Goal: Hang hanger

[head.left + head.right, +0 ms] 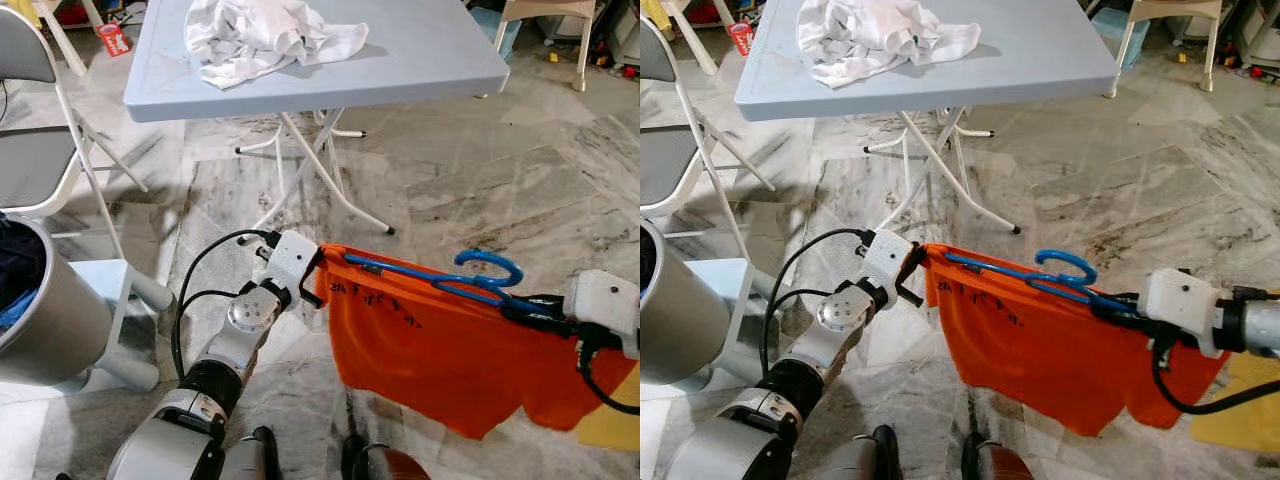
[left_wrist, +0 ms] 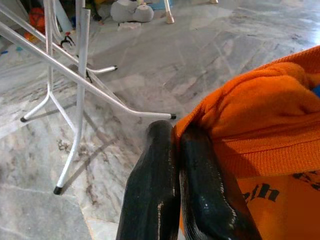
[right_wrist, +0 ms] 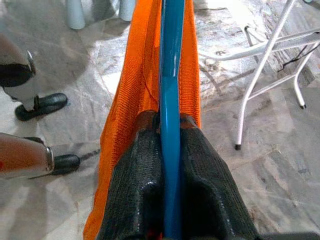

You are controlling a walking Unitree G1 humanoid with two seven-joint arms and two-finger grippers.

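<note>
Blue hanger (image 1: 440, 283) is being held level near the folding table (image 1: 430, 60) | right gripper (image 3: 170, 150) clamped on it | left gripper (image 2: 177, 150) pinching orange shirt (image 1: 450, 360), kept spread

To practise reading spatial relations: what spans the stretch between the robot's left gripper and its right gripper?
In the left eye view, the orange shirt on the blue hanger spans from left gripper to right gripper.

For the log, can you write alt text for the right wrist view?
The right gripper is shut on a blue hanger, whose bar runs straight away between the two black fingers. An orange shirt drapes from it above a marble floor.
</note>
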